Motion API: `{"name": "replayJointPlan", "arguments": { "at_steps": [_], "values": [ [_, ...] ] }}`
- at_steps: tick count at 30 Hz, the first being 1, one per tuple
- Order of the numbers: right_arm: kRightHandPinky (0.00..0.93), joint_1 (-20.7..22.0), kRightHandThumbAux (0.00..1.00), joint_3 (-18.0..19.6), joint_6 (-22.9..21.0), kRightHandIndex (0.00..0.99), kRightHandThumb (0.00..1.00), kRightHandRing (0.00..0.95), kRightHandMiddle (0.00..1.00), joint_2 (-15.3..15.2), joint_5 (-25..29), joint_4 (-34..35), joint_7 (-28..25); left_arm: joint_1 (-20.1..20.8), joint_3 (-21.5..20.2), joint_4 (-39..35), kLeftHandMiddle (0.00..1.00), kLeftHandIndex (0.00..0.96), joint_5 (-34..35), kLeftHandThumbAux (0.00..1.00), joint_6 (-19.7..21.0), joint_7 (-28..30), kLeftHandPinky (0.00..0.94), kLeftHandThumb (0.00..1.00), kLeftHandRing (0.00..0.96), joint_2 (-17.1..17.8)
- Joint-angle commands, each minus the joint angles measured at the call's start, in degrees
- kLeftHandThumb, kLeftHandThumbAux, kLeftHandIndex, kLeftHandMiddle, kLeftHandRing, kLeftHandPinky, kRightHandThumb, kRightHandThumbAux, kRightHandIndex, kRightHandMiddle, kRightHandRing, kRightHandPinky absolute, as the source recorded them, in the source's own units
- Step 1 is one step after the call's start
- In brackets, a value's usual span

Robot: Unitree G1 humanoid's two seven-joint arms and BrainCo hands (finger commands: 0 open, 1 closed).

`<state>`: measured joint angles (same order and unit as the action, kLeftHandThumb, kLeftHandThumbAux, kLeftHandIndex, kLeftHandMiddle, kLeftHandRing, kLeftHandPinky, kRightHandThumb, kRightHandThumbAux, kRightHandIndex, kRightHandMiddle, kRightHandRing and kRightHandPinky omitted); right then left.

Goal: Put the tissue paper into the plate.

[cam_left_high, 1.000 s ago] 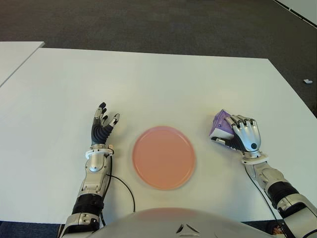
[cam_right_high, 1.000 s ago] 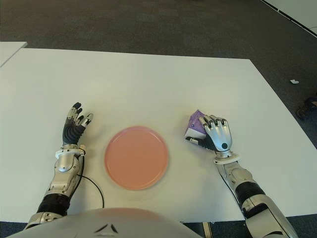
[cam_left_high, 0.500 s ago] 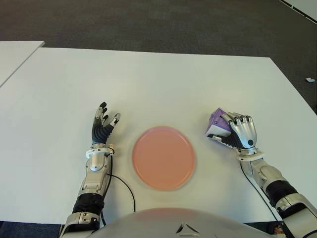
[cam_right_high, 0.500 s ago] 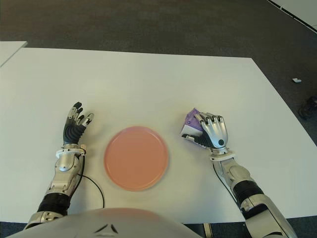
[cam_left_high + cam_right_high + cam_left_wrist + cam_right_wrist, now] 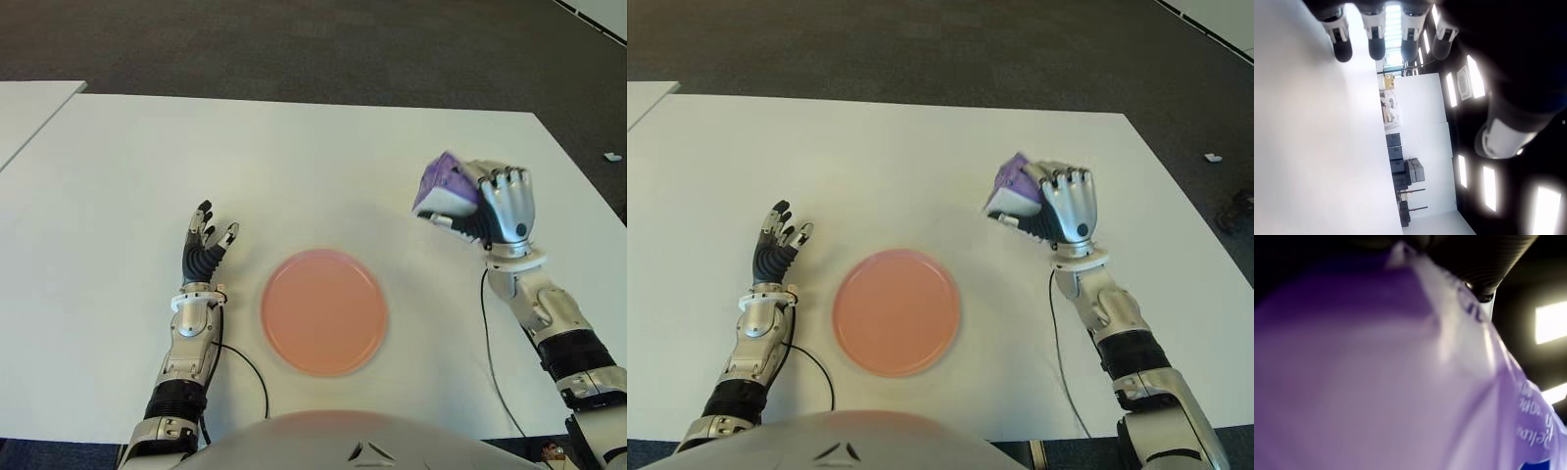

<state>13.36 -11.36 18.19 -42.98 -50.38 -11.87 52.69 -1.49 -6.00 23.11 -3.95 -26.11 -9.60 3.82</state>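
So I've got the tissue paper pack (image 5: 443, 186) wrapped up in my right hand (image 5: 490, 204), fingers curled around it and carrying it clear of the tabletop (image 5: 294, 157), sitting at roughly 2 o'clock from the plate (image 5: 324, 310) and well apart from it. By my reckoning the pickup is done; what's left is swinging the pack across toward 8 o'clock until it's over the plate, lowering it and letting go. The plate is a plain pinkish disc with nothing in it yet. My left hand (image 5: 204, 250) is idle out at 9 o'clock from the plate, fingers spread and holding nothing; the left wrist view backs that up, just fingertips over bare white surface. As for labels: the pack is purple with a white panel, and the right wrist view is basically filled with purple wrapper with some white script lettering along one edge, but I can't make out a brand or any actual words.
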Motion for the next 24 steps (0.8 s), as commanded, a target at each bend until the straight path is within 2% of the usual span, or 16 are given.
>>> {"name": "replayJointPlan", "arguments": {
  "at_steps": [1, 4, 8, 14, 24],
  "values": [
    [0.855, 0.01, 0.71, 3.0, 0.06, 0.439, 0.738, 0.858, 0.864, 1.27, 1.55, 5.11, -3.11, -0.82, -0.08, 1.46, 0.028, 0.015, -0.23, 0.611, 0.64, -0.55, 0.046, 0.112, 0.015, -0.6],
    [0.854, 0.01, 0.71, 4.83, -0.09, 0.439, 0.737, 0.856, 0.862, 1.8, 2.11, 9.62, -5.76, -0.84, -0.04, 1.26, 0.029, 0.017, -0.42, 0.614, 0.29, -0.78, 0.048, 0.113, 0.017, -0.79],
    [0.852, 0.85, 0.711, 5.71, 0.83, 0.439, 0.737, 0.856, 0.86, 3.23, 2.48, 11.41, -7.59, -0.92, 0.04, 1.18, 0.031, 0.022, -0.59, 0.617, -0.14, -1.02, 0.052, 0.111, 0.019, -0.97],
    [0.853, 4.01, 0.71, 4.95, 4.21, 0.44, 0.74, 0.859, 0.863, 7.12, 2.13, 12.47, -6.89, -1.03, 0.19, 1.29, 0.032, 0.028, -1.08, 0.616, -0.79, -1.51, 0.054, 0.105, 0.022, -1.07],
    [0.851, 4.03, 0.711, 4.2, 10.79, 0.44, 0.74, 0.86, 0.868, 12.56, 4.72, 13.56, -8.74, -1.26, 0.29, 1.28, 0.03, 0.026, -1.43, 0.609, -1.15, -1.74, 0.049, 0.097, 0.019, -1.2]
  ]
}}
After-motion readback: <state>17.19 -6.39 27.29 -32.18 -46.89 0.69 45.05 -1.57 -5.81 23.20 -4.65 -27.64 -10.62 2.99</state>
